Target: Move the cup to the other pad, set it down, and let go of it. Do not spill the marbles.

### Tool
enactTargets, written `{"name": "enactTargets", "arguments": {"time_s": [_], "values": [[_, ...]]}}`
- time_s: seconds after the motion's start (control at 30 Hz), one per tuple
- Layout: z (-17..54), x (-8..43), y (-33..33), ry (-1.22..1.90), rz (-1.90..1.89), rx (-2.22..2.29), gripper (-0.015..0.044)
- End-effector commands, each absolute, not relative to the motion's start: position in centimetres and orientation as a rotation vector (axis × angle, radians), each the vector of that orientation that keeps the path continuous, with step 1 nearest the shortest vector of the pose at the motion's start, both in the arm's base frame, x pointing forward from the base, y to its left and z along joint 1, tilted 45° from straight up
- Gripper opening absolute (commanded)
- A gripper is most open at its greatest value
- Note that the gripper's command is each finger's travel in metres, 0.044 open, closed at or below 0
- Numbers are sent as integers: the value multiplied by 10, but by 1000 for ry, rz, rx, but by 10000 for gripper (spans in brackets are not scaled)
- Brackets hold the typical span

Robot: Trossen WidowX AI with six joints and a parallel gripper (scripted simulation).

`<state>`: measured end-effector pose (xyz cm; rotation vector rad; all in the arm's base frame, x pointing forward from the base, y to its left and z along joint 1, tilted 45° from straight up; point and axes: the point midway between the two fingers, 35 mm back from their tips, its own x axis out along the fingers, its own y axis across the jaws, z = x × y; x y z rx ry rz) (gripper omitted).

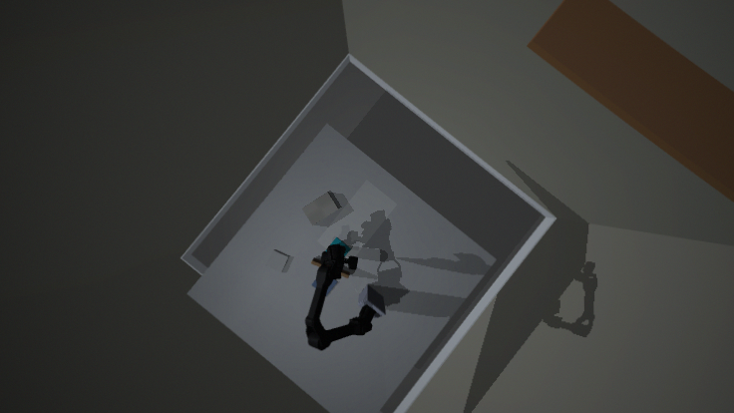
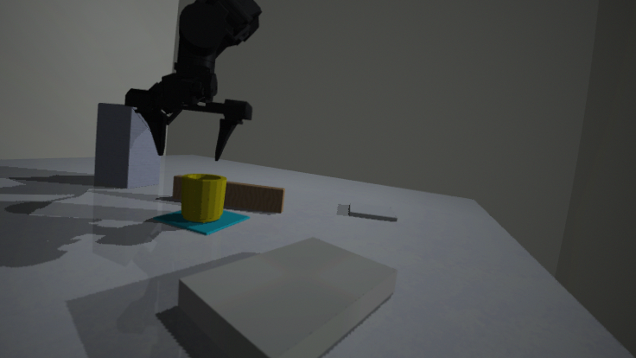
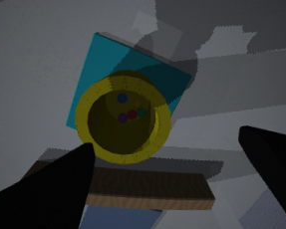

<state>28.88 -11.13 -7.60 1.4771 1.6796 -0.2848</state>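
Note:
The yellow cup (image 2: 203,198) (image 3: 161,119) stands upright on the teal pad (image 1: 340,243) (image 2: 234,217) (image 3: 95,65). Several small marbles (image 3: 132,114) lie at the bottom inside it. My gripper (image 2: 188,157) (image 3: 167,141) is wide open and empty, with its fingertips above the level of the cup's rim. In the wrist view one fingertip overlaps the cup's lower left edge and the other is well to its right. The blue pad (image 1: 320,282) (image 3: 117,218) is partly hidden by the arm in the top view and is not visible in the exterior view.
A low wooden bar (image 2: 255,198) (image 3: 149,184) stands between the two pads, close to the cup. A tall bluish-grey block (image 2: 112,145) (image 1: 370,297) stands near the arm. A thick grey slab (image 1: 323,207) (image 2: 290,284) and a small flat grey piece (image 2: 374,212) lie on the table.

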Motion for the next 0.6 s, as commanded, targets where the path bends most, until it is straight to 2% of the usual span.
{"name": "enactTargets", "arguments": {"time_s": [0.0, 0.57], "values": [[-64, 290, -125, 1671, -282, 1463, 440], [-44, 287, -146, 1666, -286, 1469, 440]]}}
